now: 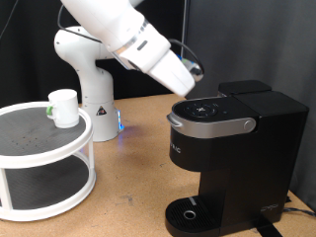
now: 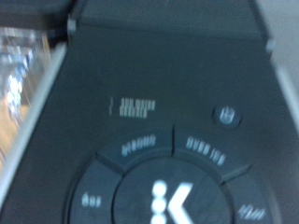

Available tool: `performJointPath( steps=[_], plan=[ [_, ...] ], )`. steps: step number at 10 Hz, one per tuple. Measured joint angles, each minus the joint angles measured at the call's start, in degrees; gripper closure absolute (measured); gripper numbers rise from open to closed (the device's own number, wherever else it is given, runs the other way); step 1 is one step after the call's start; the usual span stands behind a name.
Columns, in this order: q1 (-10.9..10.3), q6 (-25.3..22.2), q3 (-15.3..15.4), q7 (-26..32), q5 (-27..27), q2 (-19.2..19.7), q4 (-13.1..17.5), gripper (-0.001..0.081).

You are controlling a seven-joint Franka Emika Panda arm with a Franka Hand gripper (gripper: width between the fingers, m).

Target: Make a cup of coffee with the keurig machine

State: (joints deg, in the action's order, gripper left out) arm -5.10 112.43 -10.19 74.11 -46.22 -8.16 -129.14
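**Over the Keurig's lid, cup waiting on the rack**

Above the machine the arm leans down from the exterior view's top left, its tip just above the lid. The gripper sits at that tip, but its fingers are lost against the dark backdrop, so whether they are spread or pinched I cannot tell; nothing shows between them.

Biggest thing on the table is the keurig, a black box at the exterior view's right, lid down, silver trim arching round the front. It looks heavy and stiff, unlikely to slide under a push. That trim is the natural place to take hold for lifting the lid. Its round drip base stands bare.

Next in size is the white two-tier rack at the exterior view's left, well apart from the machine. On its upper tier stands the cup, upright, small and white. I judge it light and rigid, its smooth wall probably a bit slippery; a grip across the body suits it, though a green handle shows at its left.

Smallest: the wrist view, blurred, looks straight onto the lid's control ring, with what seems a lit arrow mark in the middle and a small round button beside it.
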Motion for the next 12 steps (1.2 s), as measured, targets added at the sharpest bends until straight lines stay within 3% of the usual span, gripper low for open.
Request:
performJointPath(
  steps=[4, 5, 8, 10, 12],
  plan=[
    [0.2, -6.7, -1.9, 0.1, 0.0, -1.9, 3.9, 0.0806],
    [0.2, -5.9, -1.8, 0.1, 0.0, -1.9, 3.6, 0.0806],
    [0.5, 2.4, -2.1, -0.3, -6.7, -4.2, -1.4, 0.0806],
    [1.9, 2.0, -3.5, -1.2, -7.7, -7.2, -4.7, 0.0806],
    [3.7, -2.8, -5.3, -1.4, -4.7, -9.5, -6.5, 0.0806]
  ],
)
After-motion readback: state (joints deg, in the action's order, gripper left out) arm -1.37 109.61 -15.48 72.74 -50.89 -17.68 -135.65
